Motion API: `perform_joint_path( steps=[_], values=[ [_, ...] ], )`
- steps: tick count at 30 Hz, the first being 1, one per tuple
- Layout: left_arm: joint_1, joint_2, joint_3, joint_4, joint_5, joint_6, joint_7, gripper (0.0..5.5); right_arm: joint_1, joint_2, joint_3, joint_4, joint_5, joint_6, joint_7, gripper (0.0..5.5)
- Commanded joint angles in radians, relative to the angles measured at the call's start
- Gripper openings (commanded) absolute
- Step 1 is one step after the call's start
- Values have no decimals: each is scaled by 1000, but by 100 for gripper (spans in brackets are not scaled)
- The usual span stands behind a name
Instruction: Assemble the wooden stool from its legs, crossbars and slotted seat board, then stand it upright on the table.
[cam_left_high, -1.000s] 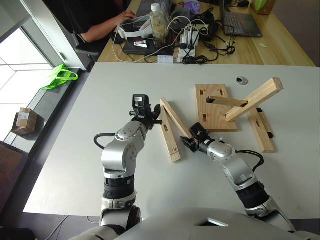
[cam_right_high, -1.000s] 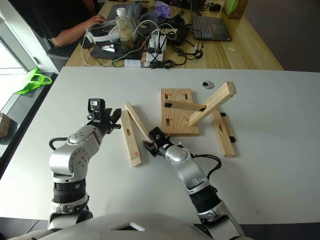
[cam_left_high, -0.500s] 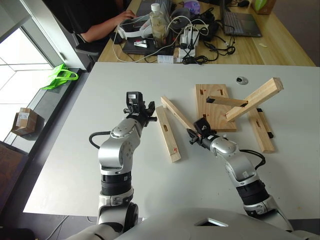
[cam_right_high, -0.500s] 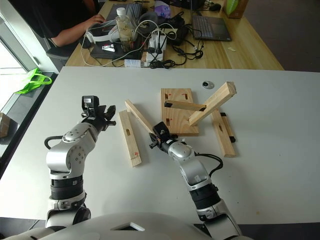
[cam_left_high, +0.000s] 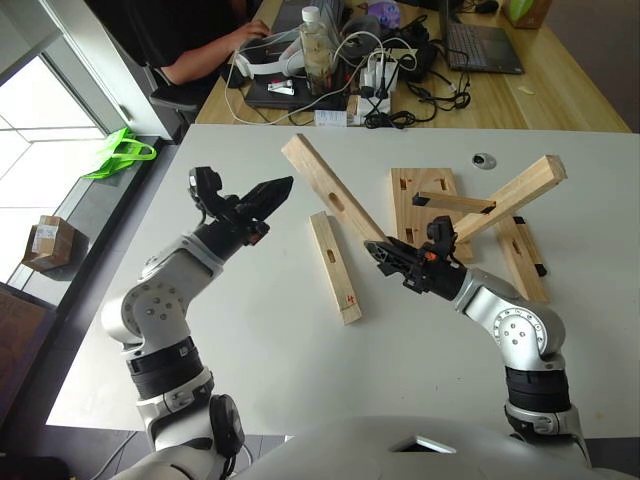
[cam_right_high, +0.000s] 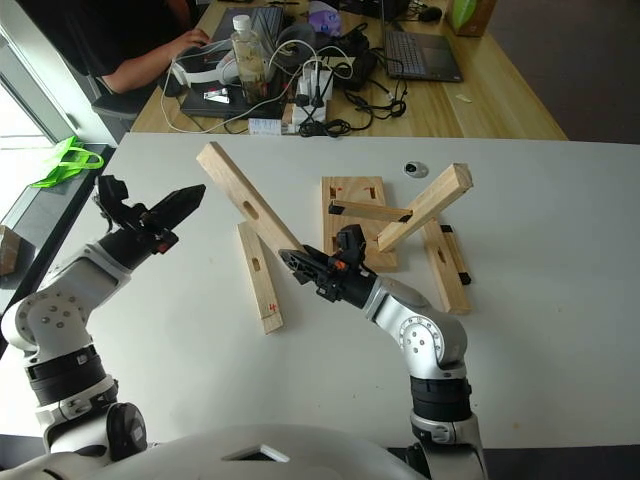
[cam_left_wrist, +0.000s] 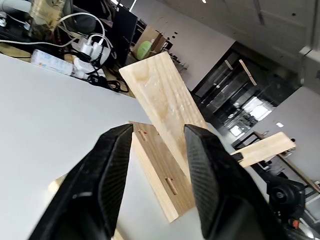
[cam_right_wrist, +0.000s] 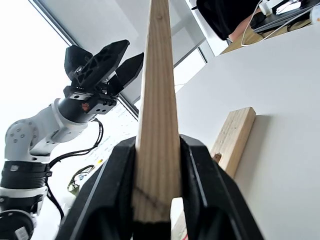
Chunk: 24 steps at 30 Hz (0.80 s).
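Note:
My right gripper (cam_left_high: 385, 252) is shut on the lower end of a slotted wooden leg (cam_left_high: 330, 195), which slants up and away to the left, clear of the table. The same grip shows in the right wrist view, with the fingers (cam_right_wrist: 197, 165) clamped on the leg (cam_right_wrist: 156, 100). My left gripper (cam_left_high: 275, 188) hovers open left of the leg's raised end, apart from it, holding nothing (cam_left_wrist: 159, 131). A second leg (cam_left_high: 335, 268) lies flat on the white table. The slotted seat board (cam_left_high: 420, 238) lies flat, with a tilted leg (cam_left_high: 515, 192) standing in it and a crossbar fixed to that leg.
Another leg (cam_left_high: 528, 265) lies flat to the right of the seat board. A small round object (cam_left_high: 485, 159) sits behind the board. A wooden desk (cam_left_high: 560, 90) with laptops, cables and a bottle runs along the table's far edge. The table's left edge (cam_left_high: 110, 270) borders the floor.
My right gripper has lifted the leg from the table and tipped its far end up. My left arm has pulled back to the left and risen, away from the flat leg.

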Motion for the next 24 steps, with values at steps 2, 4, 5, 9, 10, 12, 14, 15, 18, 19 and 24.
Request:
perform_joint_path(
  steps=[2,4,5,9,10,12,14,15,18,19,24],
  values=[
    [-23,17,-5,-19,-138,52,9,187,21,-38,11,-31,66,30,38,101],
    [-28,16,-16,-26,-185,63,22,187,22,-45,10,-30,87,30,49,101],
    [-31,19,-25,-24,-192,63,29,187,20,-45,5,-27,98,29,49,101],
    [-28,19,-16,-2,-236,45,71,187,7,-35,-32,-10,127,15,24,101],
    [-21,17,-11,-7,-251,41,80,187,6,-29,-45,-9,139,13,15,101],
    [-6,9,-4,-17,-288,35,101,187,8,-17,-69,-10,166,14,2,101],
    [4,4,0,-18,-317,28,123,187,12,-18,-75,-15,190,18,4,101],
    [8,3,1,-16,-331,25,134,187,13,-22,-75,-17,202,24,12,101],
    [5,11,-8,-10,-374,20,151,187,30,-42,-60,-34,230,38,33,101],
    [2,14,-11,-10,-390,20,156,187,33,-49,-56,-39,242,43,42,101],
    [-11,31,-44,3,-431,21,174,187,48,-79,-47,-61,294,63,77,101]
  ],
)
